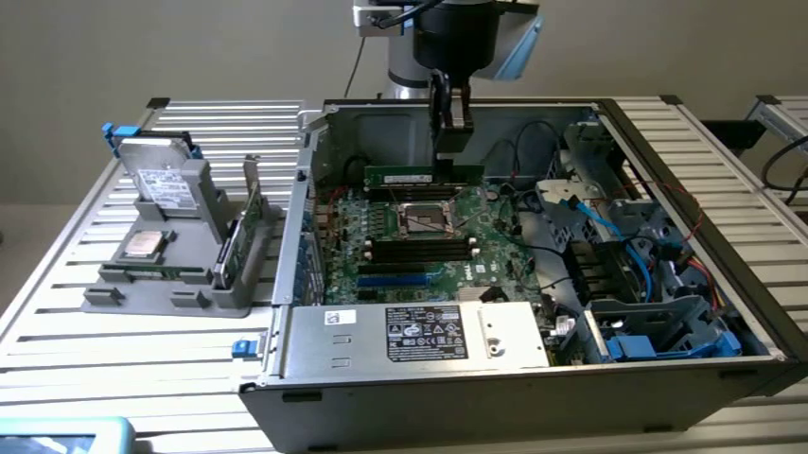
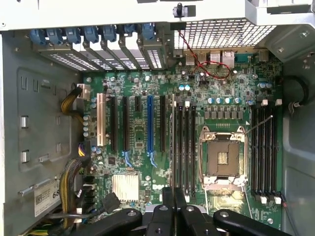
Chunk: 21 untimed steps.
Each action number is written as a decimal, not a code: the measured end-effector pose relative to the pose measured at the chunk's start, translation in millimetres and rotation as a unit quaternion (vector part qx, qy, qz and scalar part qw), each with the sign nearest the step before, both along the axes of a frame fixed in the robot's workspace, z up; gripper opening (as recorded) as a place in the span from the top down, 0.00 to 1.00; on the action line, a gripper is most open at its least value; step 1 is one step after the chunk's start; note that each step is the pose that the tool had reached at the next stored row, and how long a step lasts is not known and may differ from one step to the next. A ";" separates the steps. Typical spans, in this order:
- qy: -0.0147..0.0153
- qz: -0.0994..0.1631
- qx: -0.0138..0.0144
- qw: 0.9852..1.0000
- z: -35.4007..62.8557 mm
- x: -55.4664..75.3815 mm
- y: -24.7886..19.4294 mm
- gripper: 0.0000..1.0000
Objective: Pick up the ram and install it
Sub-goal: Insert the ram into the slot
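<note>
The claw (image 1: pixel 451 156) hangs straight down from the arm into the open computer case (image 1: pixel 378 378), which lies on its side on the slatted bench (image 1: pixel 127 359). It is pinched nearly closed on the ram (image 1: pixel 404 176), gripping the top edge of the stick towards its end on the exterior view's right. The ram stands on edge and level, label side to the camera, well above the motherboard (image 1: pixel 505 236), on the near side of the processor socket (image 1: pixel 427 219). A bank of black memory slots (image 1: pixel 421 251) lies on the near side of that socket.

In the wrist view the claw (image 2: pixel 173 204) points down at the board. The thin pale line running away from it is probably the ram (image 2: pixel 172 142) seen edge-on. It lies alongside a bank of black slots (image 2: pixel 186 142), between them and the long card slots, one of which is blue (image 2: pixel 150 128). The stick hangs well above the board. The socket (image 2: pixel 222 160) sits beside that bank, with a second bank (image 2: pixel 263 147) on its other side.

On the bench at the exterior view's left stands a grey holder (image 1: pixel 165 284) carrying a hard drive (image 1: pixel 170 180) and a green card (image 1: pixel 240 236) set upright.
</note>
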State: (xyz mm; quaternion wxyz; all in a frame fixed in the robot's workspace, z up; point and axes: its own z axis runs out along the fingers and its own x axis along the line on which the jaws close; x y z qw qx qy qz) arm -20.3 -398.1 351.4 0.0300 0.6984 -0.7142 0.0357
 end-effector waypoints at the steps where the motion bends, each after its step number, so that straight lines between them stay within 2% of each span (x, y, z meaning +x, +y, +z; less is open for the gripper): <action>1: 0.000 0.000 -0.003 1.000 -0.9 0.0 0.1 0.88; 2: 0.000 0.000 -0.005 1.000 -1.9 0.0 0.8 0.88; 3: 0.000 0.000 -0.007 1.000 -3.3 0.0 1.7 0.88; 7: 0.000 0.000 -0.007 1.000 -10.0 -0.1 2.8 0.88; 8: 0.000 0.000 -0.007 1.000 -12.7 -0.1 4.2 0.88; 10: 0.000 0.000 -0.007 1.000 -16.2 0.2 10.5 0.88; 12: 0.000 0.000 -0.007 1.000 -18.4 0.5 13.3 0.88; 21: 0.000 -0.001 -0.007 1.000 -28.1 7.3 14.8 0.88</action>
